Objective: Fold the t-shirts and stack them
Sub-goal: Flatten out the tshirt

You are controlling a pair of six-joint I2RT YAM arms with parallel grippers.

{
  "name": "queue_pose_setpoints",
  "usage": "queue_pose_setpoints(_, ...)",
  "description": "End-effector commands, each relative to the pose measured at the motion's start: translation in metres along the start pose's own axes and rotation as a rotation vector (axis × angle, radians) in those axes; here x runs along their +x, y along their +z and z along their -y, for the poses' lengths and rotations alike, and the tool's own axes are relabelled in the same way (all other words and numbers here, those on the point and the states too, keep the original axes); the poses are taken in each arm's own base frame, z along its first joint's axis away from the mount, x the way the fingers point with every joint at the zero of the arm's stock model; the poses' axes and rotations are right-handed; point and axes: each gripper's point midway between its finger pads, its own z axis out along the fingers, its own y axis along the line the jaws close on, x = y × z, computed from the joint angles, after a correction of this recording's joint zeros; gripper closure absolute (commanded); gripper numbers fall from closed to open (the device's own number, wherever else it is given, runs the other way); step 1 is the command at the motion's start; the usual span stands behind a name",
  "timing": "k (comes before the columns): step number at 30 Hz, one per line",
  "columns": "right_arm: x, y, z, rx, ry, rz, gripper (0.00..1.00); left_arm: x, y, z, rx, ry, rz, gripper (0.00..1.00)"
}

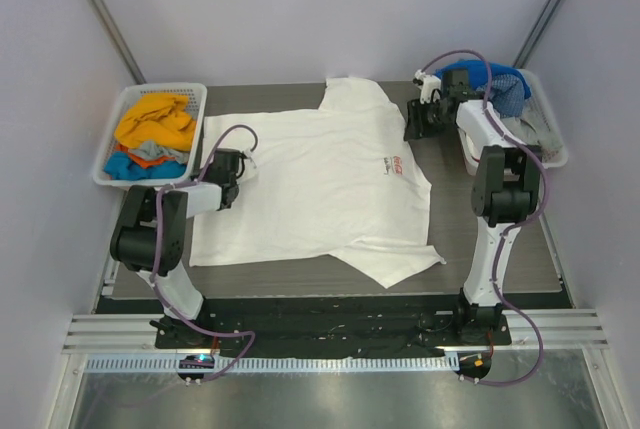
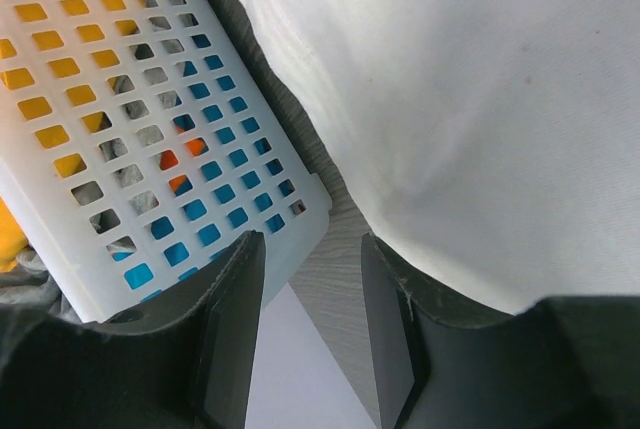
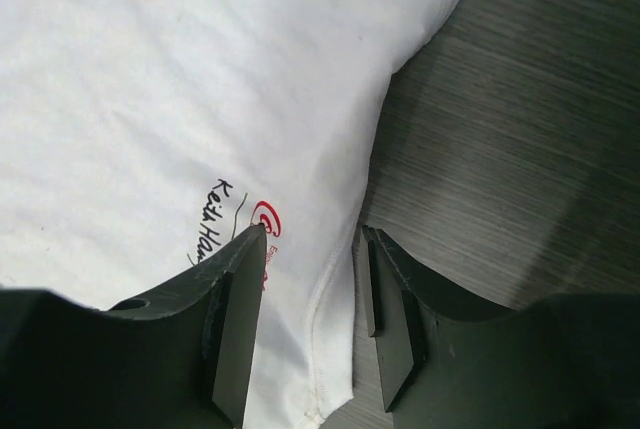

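A large white t-shirt (image 1: 320, 189) lies spread flat on the dark table, its red chest logo (image 1: 397, 163) towards the right. My left gripper (image 1: 243, 162) is open and empty at the shirt's left edge. In the left wrist view its jaws (image 2: 310, 244) hang over bare table between the basket and the shirt (image 2: 480, 99). My right gripper (image 1: 415, 124) is open at the shirt's right edge. In the right wrist view its jaws (image 3: 313, 234) straddle the hemmed edge of the shirt (image 3: 150, 79) beside the logo (image 3: 265, 217), holding nothing.
A white slatted basket (image 1: 108, 144) at the back left holds orange (image 1: 155, 121), grey (image 1: 150, 152) and blue (image 1: 130, 164) shirts; it also shows in the left wrist view (image 2: 120, 99). A second basket (image 1: 548, 134) at the back right holds a blue-checked shirt (image 1: 505, 84).
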Motion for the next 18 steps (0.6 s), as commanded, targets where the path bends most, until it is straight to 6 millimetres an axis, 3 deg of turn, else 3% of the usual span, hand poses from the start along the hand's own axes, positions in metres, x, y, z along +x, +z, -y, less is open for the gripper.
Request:
queue_pose_setpoints(1, -0.006, 0.007, -0.001, -0.034, -0.008, 0.001, 0.51, 0.004, -0.008, -0.008, -0.015, -0.025, 0.005, 0.52)
queue_pose_setpoints(7, 0.002, 0.027, 0.012, -0.009, -0.033, -0.033, 0.52, 0.006, -0.007, -0.003, -0.004, -0.029, 0.004, 0.52)
queue_pose_setpoints(18, -0.003, 0.061, 0.005, -0.031, -0.089, -0.047, 0.53, 0.004, -0.001, 0.005, 0.01, -0.031, 0.007, 0.52)
